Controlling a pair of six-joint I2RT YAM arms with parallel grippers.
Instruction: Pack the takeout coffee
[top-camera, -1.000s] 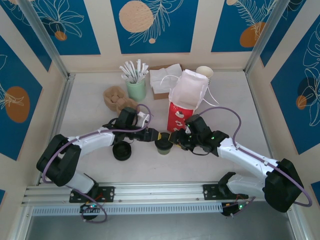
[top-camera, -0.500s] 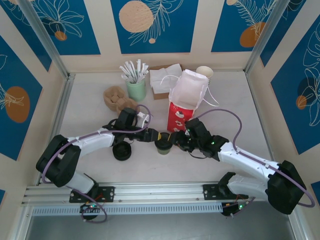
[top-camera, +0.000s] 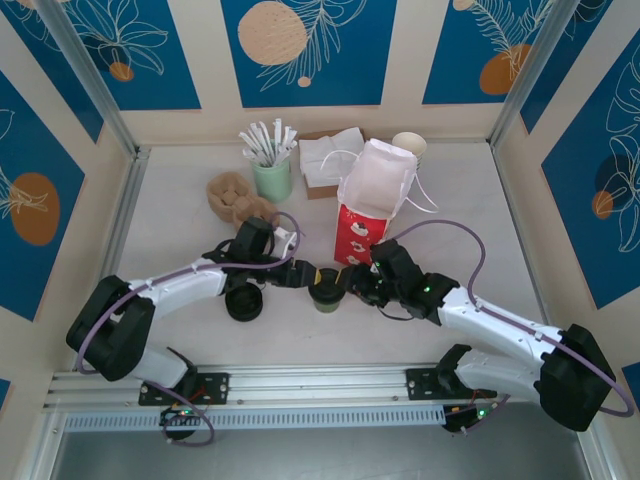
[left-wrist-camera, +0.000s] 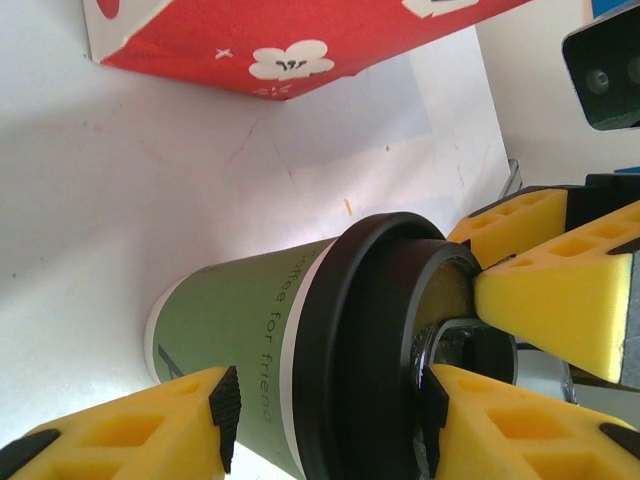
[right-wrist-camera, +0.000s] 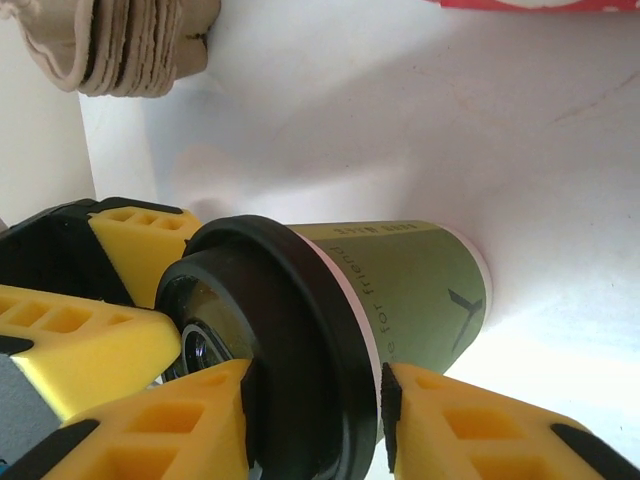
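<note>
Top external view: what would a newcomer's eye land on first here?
At mid-table the left claw and the right claw flank the black lid of the takeout coffee from opposite sides. Just behind them stands the red-and-white bag, its mouth open.

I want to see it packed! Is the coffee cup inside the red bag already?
No, the coffee cup stands on the table, outside the red bag and in front of it.

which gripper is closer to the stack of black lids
Left. The left gripper is at the coffee's left side, toward the lids; the right gripper is at its right side, with the coffee between it and the lids.
</note>
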